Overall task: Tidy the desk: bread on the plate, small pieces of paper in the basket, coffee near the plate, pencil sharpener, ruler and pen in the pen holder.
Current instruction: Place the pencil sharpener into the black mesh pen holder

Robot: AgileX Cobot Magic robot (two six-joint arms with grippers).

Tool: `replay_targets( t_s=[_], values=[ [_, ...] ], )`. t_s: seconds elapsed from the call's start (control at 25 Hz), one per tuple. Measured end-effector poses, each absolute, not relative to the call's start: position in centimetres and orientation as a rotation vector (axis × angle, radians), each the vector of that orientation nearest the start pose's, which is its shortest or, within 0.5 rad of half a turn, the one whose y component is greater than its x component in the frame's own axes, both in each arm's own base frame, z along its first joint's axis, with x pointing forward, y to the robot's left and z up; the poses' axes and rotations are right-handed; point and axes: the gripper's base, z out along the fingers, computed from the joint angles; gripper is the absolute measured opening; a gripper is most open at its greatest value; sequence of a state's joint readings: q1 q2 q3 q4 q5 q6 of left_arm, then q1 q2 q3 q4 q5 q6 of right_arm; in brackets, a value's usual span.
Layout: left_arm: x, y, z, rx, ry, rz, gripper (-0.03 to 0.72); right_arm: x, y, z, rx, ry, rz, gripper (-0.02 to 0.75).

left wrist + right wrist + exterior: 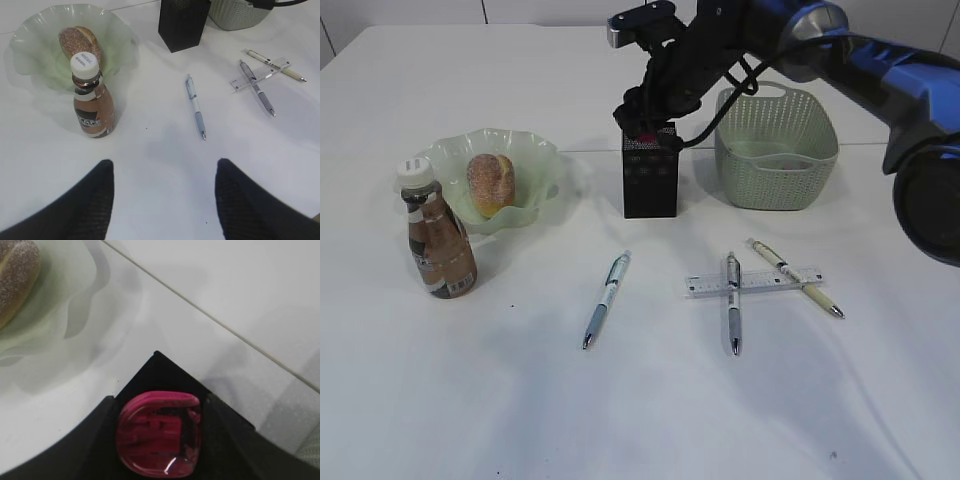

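Hovering over the holder [650, 172], my right tool [160, 440] has a pink sharpener [161, 434] sitting between its two dark fingers [95, 440], right above the holder's open top; the fingers flank it closely, yet I cannot tell whether they press it or have let it go. From outside, a speck of pink shows at the holder's rim under that tool [650, 135]. My left tool [162, 200] hangs above bare surface [150, 150] with its jaws spread wide and nothing between them. The bread [490, 184] lies in the plate [535, 160] at the left, and the coffee [436, 235] stands upright just in front of the plate, at its near left edge. The basket [775, 150] sits to the right of the holder, near it but apart; something small and pale lies inside, too dim for me to name. Out front on the surface [520, 400], a blue-grey pen [607, 298] lies alone, slanted. To its right the ruler [705, 285] lies crosswise, with a grey pen [732, 303] laid across its middle and a cream pen [805, 283] crossing its right end at a slant. The holder stands upright between plate and basket, behind the pens.
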State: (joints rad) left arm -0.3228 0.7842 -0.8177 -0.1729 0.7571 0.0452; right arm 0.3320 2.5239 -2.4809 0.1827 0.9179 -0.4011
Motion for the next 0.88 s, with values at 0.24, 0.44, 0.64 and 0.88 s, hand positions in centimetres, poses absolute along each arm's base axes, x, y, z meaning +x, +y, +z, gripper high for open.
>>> replay_targets(
  t_s=[0.24, 0.44, 0.64, 0.88],
  values=[
    [13.5, -5.7, 34.9, 0.327, 2.193, -0.370, 0.448, 52.6, 19.6, 20.4, -0.764, 2.361, 0.222, 0.419],
    [13.5, -5.7, 34.9, 0.327, 2.193, -0.370, 0.448, 52.6, 19.6, 20.3, -0.762, 2.363, 0.223, 0.419],
    [13.5, -5.7, 34.9, 0.326, 2.193, -0.371, 0.449, 52.6, 19.6, 20.3, -0.735, 2.374, 0.233, 0.428],
    [13.6, -5.8, 34.9, 0.324, 2.187, -0.371, 0.449, 52.6, 19.6, 20.3, -0.720, 2.379, 0.238, 0.478]
  ],
)
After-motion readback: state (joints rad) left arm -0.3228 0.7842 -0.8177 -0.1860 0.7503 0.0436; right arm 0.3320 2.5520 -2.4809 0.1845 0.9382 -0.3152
